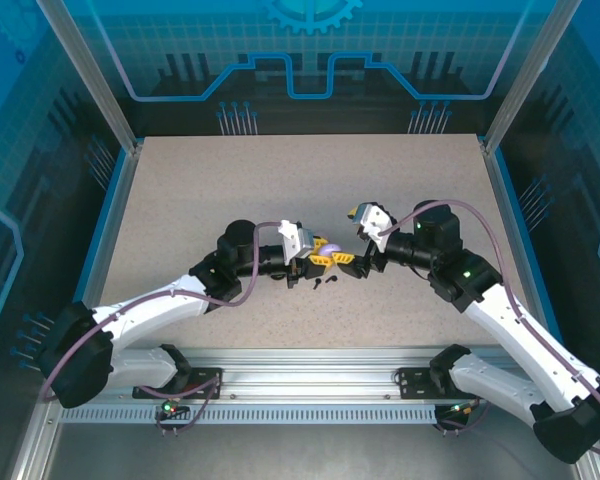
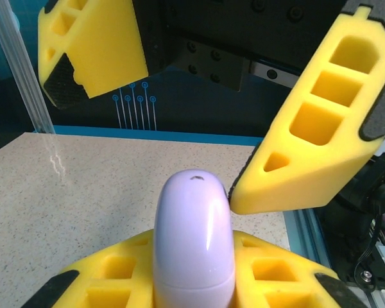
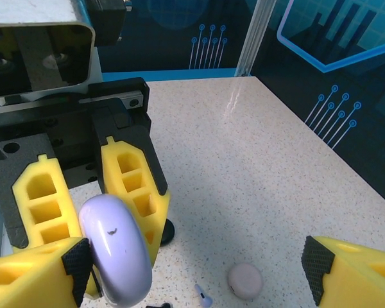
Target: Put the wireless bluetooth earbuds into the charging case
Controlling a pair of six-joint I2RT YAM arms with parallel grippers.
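Note:
My left gripper is shut on a closed lavender charging case, held on edge between its yellow foam fingers. My right gripper stands open around that case. One of its fingers touches the case's side; the other hangs clear at the upper left. A lavender earbud lies on the table under the grippers. In the top view, two small black earbuds lie just in front of the grippers. The other lavender earbud is hidden.
A closed pale pink round case sits on the table beside the lavender earbud. A black round object lies partly hidden behind the left gripper's finger. The speckled table has blue-edged walls on three sides.

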